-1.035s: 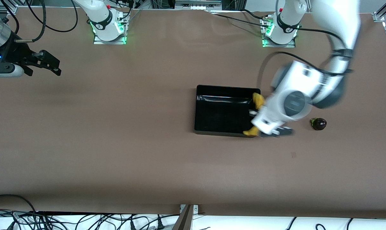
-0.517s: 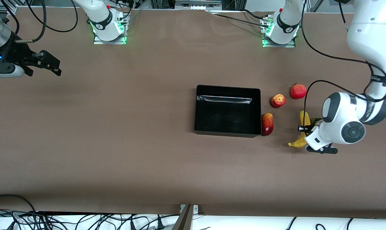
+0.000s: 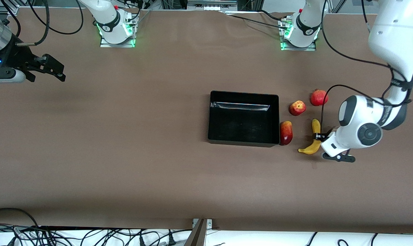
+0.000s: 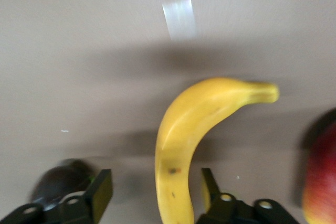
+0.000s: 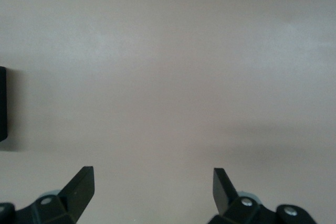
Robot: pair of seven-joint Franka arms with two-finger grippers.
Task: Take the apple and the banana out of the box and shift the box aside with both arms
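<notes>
The black tray [image 3: 211,118] sits mid-table. A yellow banana [image 3: 308,149] lies beside it, toward the left arm's end. My left gripper [image 3: 318,136] is low over the banana's middle. In the left wrist view my left gripper [image 4: 155,192] is open, with the banana [image 4: 189,124] between its fingers and a gap on each side. A small red apple with yellow patches [image 3: 297,107] lies farther from the camera than the banana. My right gripper [image 3: 45,66] waits open and empty over the right arm's end of the table, and it also shows in the right wrist view [image 5: 152,182].
A red-and-yellow oblong fruit [image 3: 286,132] lies against the tray's end wall and shows in the left wrist view [image 4: 320,182]. A round red fruit [image 3: 319,97] lies beside the apple. A dark fruit [image 4: 55,182] lies by one left finger. Cables run along the table's near edge.
The left arm swung from the tray's end wall out toward its own end of the table, uncovering the fruits. In the last half second gripper and banana shifted slightly toward the tray.
</notes>
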